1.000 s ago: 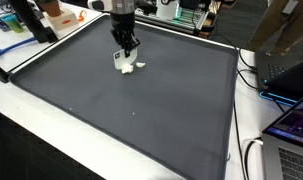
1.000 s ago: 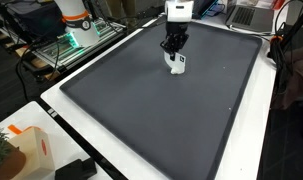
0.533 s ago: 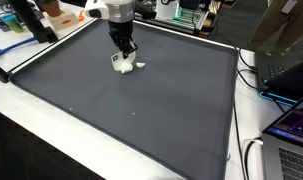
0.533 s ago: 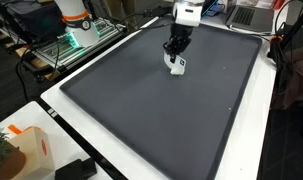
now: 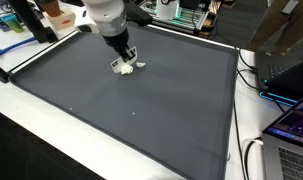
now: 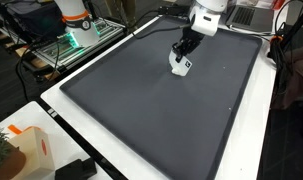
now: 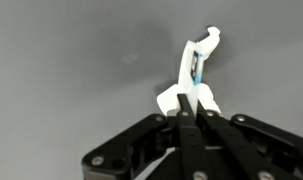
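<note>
wrist view, nearest first: the gripper (image 7: 186,113) comes in from the bottom edge with its two black fingers (image 7: 163,138) drawn together, only a thin seam between them. that seam ends on the middle of the small white piece's upper edge. it reads as a pinch on that edge, though the contact itself is hidden under the tips. from there the piece runs straight away from the gripper. its long axis is nearly in line with the fingers, leans a little toward the right of the picture and ends at a separate hooked white scrap. a blue mark (image 7: 196,68) sits about midway along it. past the hook there is only the dark mat (image 7: 71,60), but white lumps lie on both sides of the piece by the fingertips.

in both exterior views the white piece (image 5: 131,68) (image 6: 178,67) sits low over the mat (image 5: 141,115) (image 6: 141,105), in its far part. it is nearer the mat's far edge than its near edge, yet well inside the border. the gripper (image 5: 126,59) (image 6: 183,55) meets it from above at a slant rather than plumb. the white arm (image 5: 103,12) (image 6: 206,12) leans in over the mat's far edge behind it. at this size i cannot tell whether the piece's underside touches the mat or hangs just off it.
</note>
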Robot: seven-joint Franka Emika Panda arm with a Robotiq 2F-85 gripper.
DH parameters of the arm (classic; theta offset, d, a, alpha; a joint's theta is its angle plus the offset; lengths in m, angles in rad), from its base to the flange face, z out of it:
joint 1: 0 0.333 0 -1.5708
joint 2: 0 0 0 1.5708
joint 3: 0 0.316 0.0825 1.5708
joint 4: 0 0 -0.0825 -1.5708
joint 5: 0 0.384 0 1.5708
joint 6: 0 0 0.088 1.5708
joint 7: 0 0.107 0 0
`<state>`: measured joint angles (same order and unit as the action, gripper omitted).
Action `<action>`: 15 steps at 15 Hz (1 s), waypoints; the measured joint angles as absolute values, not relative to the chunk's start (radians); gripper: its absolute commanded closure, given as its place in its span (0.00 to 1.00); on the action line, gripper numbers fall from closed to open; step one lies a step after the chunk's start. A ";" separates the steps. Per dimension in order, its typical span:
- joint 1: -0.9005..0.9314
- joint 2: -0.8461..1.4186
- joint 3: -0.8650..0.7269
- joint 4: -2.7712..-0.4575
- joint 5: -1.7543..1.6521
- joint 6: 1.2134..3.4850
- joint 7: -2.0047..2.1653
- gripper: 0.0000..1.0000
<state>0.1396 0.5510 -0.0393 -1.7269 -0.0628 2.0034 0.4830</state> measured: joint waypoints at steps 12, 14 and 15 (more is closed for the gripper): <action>0.014 0.809 -0.049 -1.229 0.114 1.708 0.465 0.99; 0.016 0.812 -0.050 -1.243 0.107 1.708 0.447 0.99; 0.019 0.812 -0.050 -1.260 0.106 1.708 0.435 0.99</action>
